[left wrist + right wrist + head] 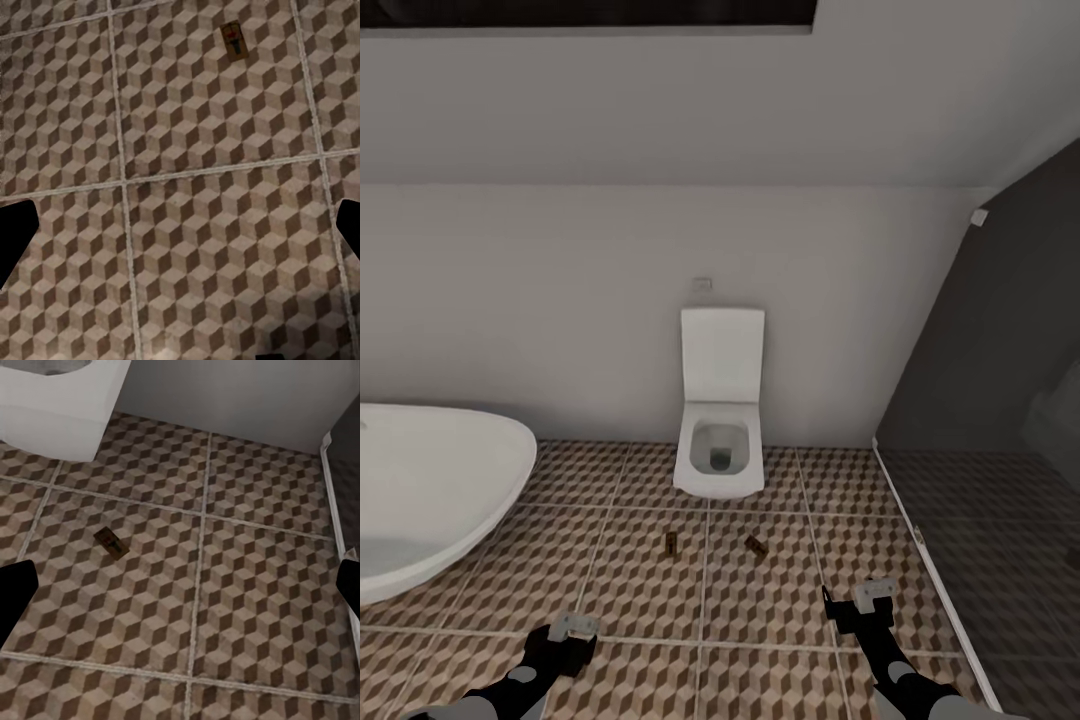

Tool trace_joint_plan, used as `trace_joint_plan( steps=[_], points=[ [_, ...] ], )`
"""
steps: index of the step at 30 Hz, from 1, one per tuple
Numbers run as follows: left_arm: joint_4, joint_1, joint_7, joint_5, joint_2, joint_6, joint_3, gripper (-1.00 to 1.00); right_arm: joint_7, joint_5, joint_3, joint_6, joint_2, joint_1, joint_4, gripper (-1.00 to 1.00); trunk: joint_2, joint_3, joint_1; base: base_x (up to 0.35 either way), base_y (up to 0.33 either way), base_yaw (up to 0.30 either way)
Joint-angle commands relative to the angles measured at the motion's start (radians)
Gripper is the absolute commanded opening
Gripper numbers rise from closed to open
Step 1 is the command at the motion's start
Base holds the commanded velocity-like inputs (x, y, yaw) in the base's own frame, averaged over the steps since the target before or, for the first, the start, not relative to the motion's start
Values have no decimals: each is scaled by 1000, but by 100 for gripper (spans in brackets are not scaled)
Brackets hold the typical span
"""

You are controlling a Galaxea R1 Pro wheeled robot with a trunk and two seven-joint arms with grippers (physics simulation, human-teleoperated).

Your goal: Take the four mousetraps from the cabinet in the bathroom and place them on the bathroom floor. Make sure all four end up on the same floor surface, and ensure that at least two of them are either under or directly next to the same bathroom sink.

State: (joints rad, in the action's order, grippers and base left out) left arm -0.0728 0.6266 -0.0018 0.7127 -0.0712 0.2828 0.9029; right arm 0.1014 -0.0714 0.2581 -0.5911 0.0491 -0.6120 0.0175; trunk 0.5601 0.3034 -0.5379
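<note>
Two mousetraps lie on the bathroom floor (660, 590) in the lower centre of the head view, just in front of the white toilet (720, 430): the left mousetrap (672, 543) and the right mousetrap (756, 546), near each other but apart, neither touching the toilet base. The left mousetrap's long axis runs almost straight up the frame, toward the back wall; the right mousetrap's long axis is slanted, running from upper left to lower right of the frame. In the left wrist view one mousetrap (234, 40) sits near the top of the frame, its long axis near vertical there; in the right wrist view one mousetrap (111, 542) lies at centre left, angled diagonally, with the toilet base at the upper left. Which end of either trap is the front is too small to tell. Judged status: two of four traps are down on the patterned tiles, so that part is done; two remain to be fetched, and neither the cabinet nor the sink appears here, so whether these two satisfy the sink condition cannot be confirmed and looks doubtful. The left tool (570, 632) at lower left and the right tool (860, 605) at lower right hang above the tiles with fingers spread and nothing between them. A white bathtub (430, 490) occupies the left edge; a darker shower area (1000, 560) with a pale border strip lies at the right.
</note>
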Motion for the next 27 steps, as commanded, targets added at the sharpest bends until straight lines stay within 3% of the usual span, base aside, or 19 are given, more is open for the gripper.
trace_joint_plan(
  steps=[1,23,27],
  points=[
    [-2,1,0,3,1,4,7,100,3,-7,9,-3,0,-1,-1,100,-6,-4,4,0,0,0],
    [-2,1,-1,3,1,3,7,100,3,-7,9,-1,-1,1,-1,100,-160,-108,88,0,0,0],
    [-2,1,0,3,1,3,7,100,3,-8,9,-1,-1,5,-1,100,-160,-114,88,0,0,0]
  ],
)
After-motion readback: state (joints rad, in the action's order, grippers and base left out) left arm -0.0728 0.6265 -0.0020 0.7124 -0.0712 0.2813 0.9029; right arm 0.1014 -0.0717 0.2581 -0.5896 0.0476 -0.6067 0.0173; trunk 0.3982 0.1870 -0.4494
